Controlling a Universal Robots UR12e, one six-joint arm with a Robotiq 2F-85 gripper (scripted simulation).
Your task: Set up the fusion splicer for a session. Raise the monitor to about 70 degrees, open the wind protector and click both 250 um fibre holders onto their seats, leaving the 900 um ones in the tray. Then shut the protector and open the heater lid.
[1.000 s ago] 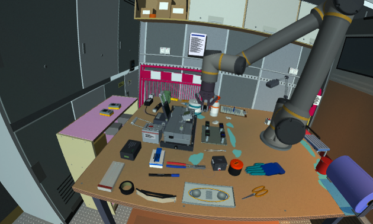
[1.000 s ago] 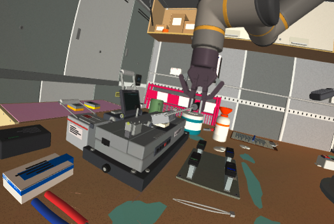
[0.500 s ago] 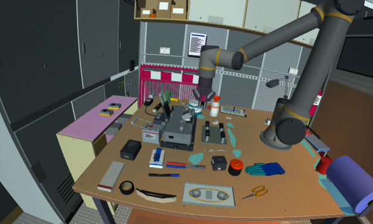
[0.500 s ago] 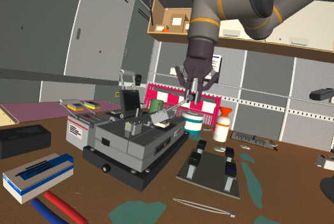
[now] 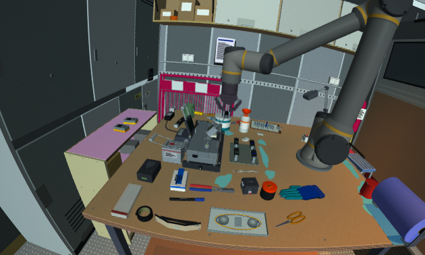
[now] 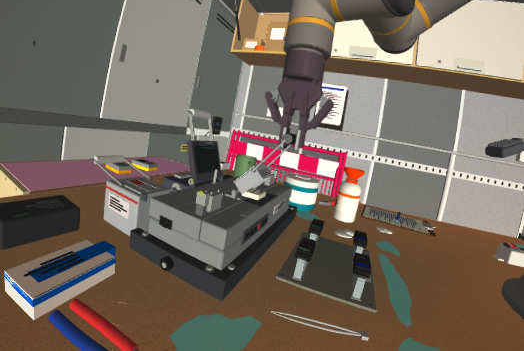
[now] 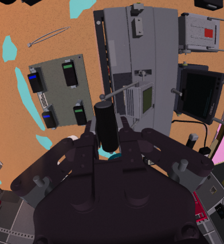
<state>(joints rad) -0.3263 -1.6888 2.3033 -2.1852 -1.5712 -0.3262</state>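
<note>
At the middle of the workbench sits the grey fusion splicer [image 5: 203, 143] [image 6: 215, 226] [image 7: 141, 66] with its monitor [image 6: 204, 162] [image 7: 200, 93] raised upright at the far end. Its wind protector [image 6: 254, 179] [image 7: 140, 100] is tilted up, and my gripper [image 5: 227, 107] [image 6: 294, 133] [image 7: 107, 129], above the splicer's far right side, is closed on the black knob of the protector's handle rod [image 7: 105, 126]. To the right lies the grey tray [image 5: 244, 153] [image 6: 330, 271] [image 7: 61, 90] with all four fibre holders, two marked blue and two marked green.
Behind the splicer stand a white-and-teal tub [image 6: 302, 191], a white bottle with an orange funnel [image 5: 244, 121] [image 6: 348, 198] and a red-and-white rack [image 5: 188, 92]. A grey box with handles [image 5: 173, 151] touches the splicer's left. Tweezers [image 6: 320, 323], pens, a black box and gloves lie nearer the front.
</note>
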